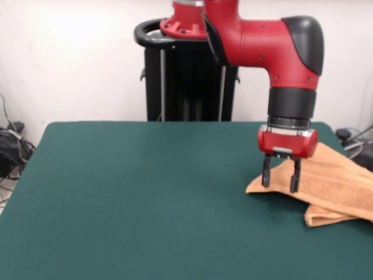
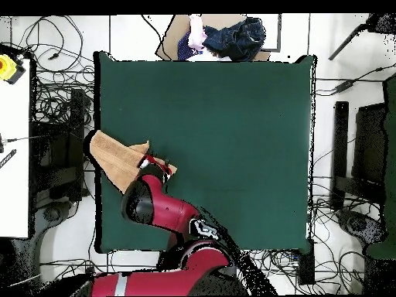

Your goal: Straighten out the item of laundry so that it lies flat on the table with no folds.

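One towel (image 1: 326, 181), light orange terry, lies folded over itself at the right edge of the table (image 1: 140, 192) in the front view, part overhanging. The gripper (image 1: 281, 179) stands at its left corner, fingers fully open astride the cloth; it grips nothing. Soft, light, limp: best taken at a corner. Overhead view: towel (image 2: 112, 158) bunched at the table's (image 2: 232, 131) left edge. No label or writing legible.

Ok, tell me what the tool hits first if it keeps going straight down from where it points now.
The tool points down, open; it would first meet the folded orange towel near its corner, though its height above the cloth is unclear.
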Controlling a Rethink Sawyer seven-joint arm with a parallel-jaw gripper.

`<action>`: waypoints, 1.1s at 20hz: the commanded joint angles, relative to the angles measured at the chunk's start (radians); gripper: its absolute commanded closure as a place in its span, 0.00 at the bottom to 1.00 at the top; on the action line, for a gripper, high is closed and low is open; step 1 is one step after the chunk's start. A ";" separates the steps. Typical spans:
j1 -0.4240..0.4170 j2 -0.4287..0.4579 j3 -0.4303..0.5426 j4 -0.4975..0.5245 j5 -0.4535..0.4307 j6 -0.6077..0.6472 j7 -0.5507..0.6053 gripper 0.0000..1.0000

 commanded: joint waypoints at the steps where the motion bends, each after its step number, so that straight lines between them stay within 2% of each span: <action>1: -0.007 -0.077 -0.018 0.062 0.099 0.175 0.222 0.00; 3: 0.007 -0.084 -0.044 0.066 0.115 0.199 0.204 0.00; 10: -0.006 -0.029 -0.045 0.047 0.085 0.167 0.213 0.00; 22: -0.036 0.031 -0.013 0.074 0.032 0.144 0.222 0.00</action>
